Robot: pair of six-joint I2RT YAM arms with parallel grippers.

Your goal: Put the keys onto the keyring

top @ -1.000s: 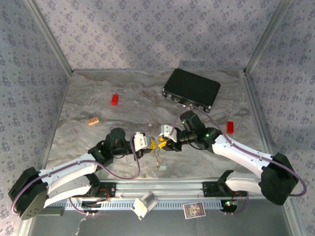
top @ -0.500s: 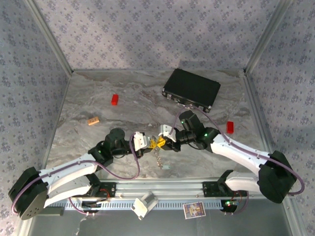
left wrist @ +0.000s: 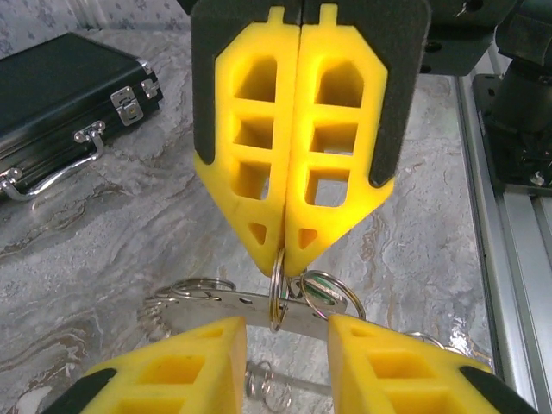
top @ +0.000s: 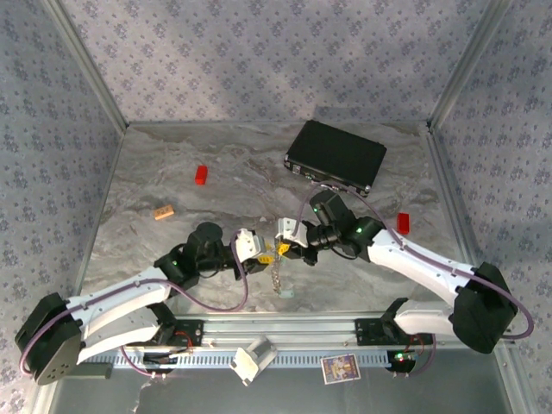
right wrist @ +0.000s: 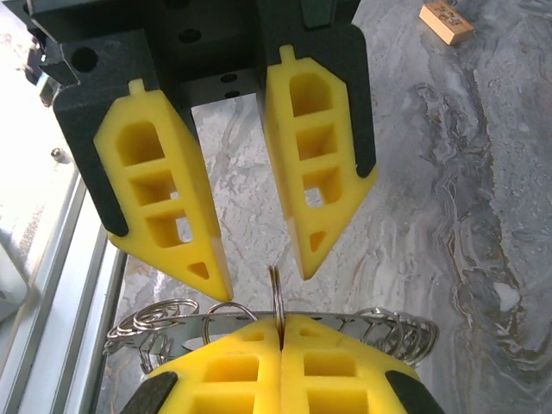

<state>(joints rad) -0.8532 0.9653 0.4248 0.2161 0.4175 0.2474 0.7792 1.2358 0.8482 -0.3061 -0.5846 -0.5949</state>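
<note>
The keyring (left wrist: 216, 308) is a thin metal band fringed with small wire rings. My right gripper (left wrist: 283, 259) is shut on one of those small rings (left wrist: 278, 297), and the band hangs below its tips. The same grip appears in the right wrist view, where my right gripper (right wrist: 282, 326) pinches the upright ring (right wrist: 276, 291). My left gripper (left wrist: 282, 336) is open, its fingers both on the same side of the band without touching it. A mint-green key head (left wrist: 321, 295) shows behind another ring. From above, both grippers (top: 266, 255) (top: 279, 250) meet tip to tip over the dangling keyring (top: 278, 274).
A black case (top: 336, 157) lies at the back right. A red block (top: 201, 175) and an orange-tan block (top: 164, 211) sit on the left, another red block (top: 403, 223) on the right. The metal rail (top: 285, 332) runs along the near edge.
My right gripper has shut on the small ring. My left gripper, shut before, has opened and let go; the keyring now hangs from the right gripper.
</note>
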